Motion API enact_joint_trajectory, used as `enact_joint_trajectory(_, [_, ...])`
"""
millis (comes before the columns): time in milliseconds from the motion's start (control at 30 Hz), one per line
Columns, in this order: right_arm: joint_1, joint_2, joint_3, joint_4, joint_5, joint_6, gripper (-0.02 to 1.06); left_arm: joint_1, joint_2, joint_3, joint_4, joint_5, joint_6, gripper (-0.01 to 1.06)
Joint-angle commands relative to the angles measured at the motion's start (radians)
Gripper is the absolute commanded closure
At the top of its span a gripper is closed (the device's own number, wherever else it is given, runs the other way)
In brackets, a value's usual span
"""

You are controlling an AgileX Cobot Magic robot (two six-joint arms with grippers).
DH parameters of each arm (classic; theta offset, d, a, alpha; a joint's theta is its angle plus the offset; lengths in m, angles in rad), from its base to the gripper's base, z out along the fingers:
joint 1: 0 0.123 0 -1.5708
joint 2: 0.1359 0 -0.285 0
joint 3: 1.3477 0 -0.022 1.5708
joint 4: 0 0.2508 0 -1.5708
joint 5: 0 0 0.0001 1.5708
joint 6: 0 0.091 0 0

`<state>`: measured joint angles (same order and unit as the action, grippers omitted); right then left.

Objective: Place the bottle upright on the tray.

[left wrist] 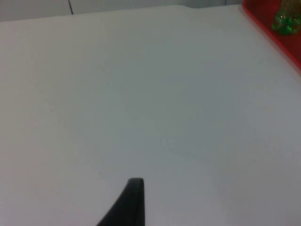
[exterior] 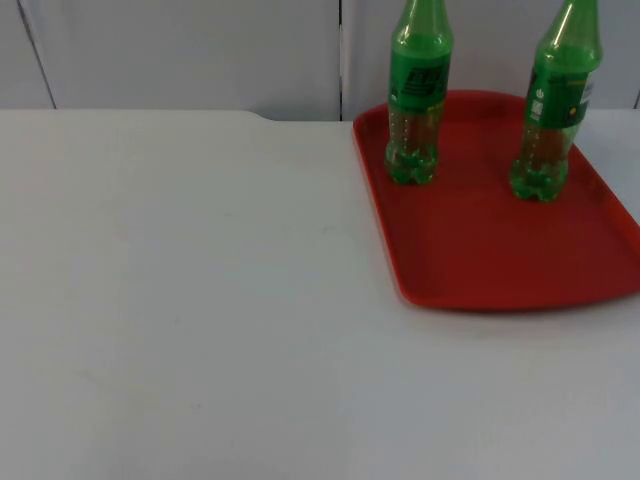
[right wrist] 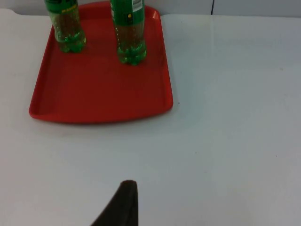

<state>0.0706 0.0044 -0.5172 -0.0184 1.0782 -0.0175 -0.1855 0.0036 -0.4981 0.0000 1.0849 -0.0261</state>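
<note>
Two green plastic bottles stand upright on the red tray (exterior: 480,240) at the table's back right. One bottle (exterior: 418,90) is near the tray's left rim and the other (exterior: 555,100) is toward its right side. Both have green labels and a little liquid at the base. My left gripper (left wrist: 134,188) hangs over bare table well left of the tray (left wrist: 263,19), with one bottle's base (left wrist: 284,21) in its view. My right gripper (right wrist: 126,190) hovers over the table, apart from the tray (right wrist: 94,89), facing both bottles (right wrist: 66,28) (right wrist: 129,33). Neither gripper holds a bottle.
The white table (exterior: 200,300) stretches left of and in front of the tray. A grey partition wall (exterior: 180,50) closes off the far edge behind the tray.
</note>
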Motion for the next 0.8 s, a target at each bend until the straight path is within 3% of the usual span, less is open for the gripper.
enact_joint_trajectory(0, [-0.008, -0.004, 0.002, 0.003, -0.001, 0.003, -0.01, -0.003, -0.004, 0.004, 0.000, -0.011, -0.005, 0.00])
enact_joint_trajectory(400, [-0.008, -0.004, 0.002, 0.003, -0.001, 0.003, -0.01, 0.002, -0.004, 0.004, 0.000, -0.010, -0.005, 0.00])
enact_joint_trajectory(767, [-0.008, -0.004, 0.002, 0.003, -0.001, 0.003, -0.01, 0.112, -0.004, 0.004, 0.007, -0.010, -0.005, 0.00])
